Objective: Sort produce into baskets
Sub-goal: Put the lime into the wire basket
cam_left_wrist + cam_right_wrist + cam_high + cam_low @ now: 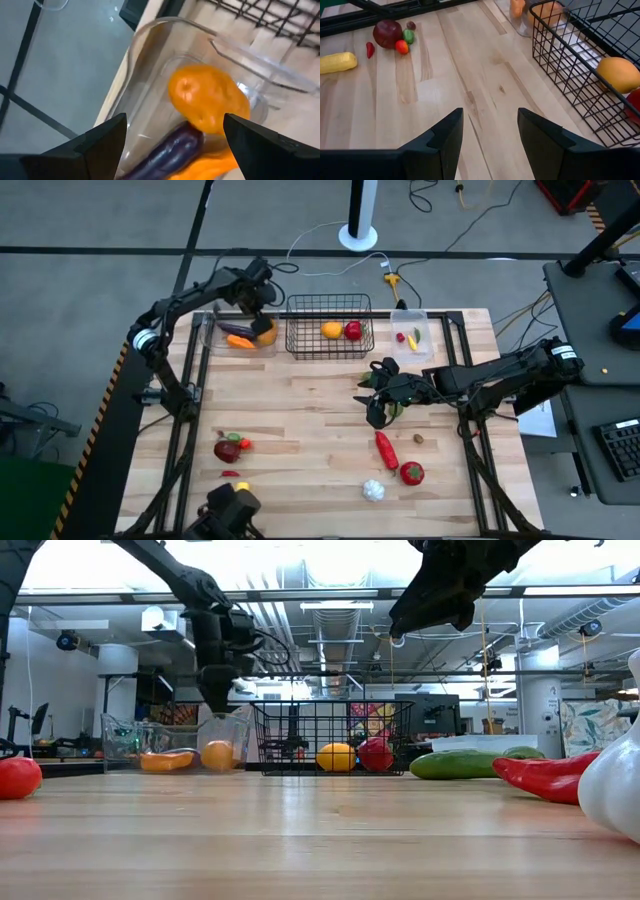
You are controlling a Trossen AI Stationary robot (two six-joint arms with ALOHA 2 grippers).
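Left tool (pixel 172 142), released, hovers over an orange (pixel 207 97) in the clear bin (pixel 212 332); right tool (pixel 487 135) spread, empty, above the worktop (pixel 300 420)

High cam looks straight down, low cam level w/ tabletop; both share black wire basket (pixel 329 326).

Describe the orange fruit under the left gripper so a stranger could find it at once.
Find the black wire basket at the table's far edge; the clear bin sits beside it, under the open left gripper. The orange is the round fruit there, beside a long purple eggplant.
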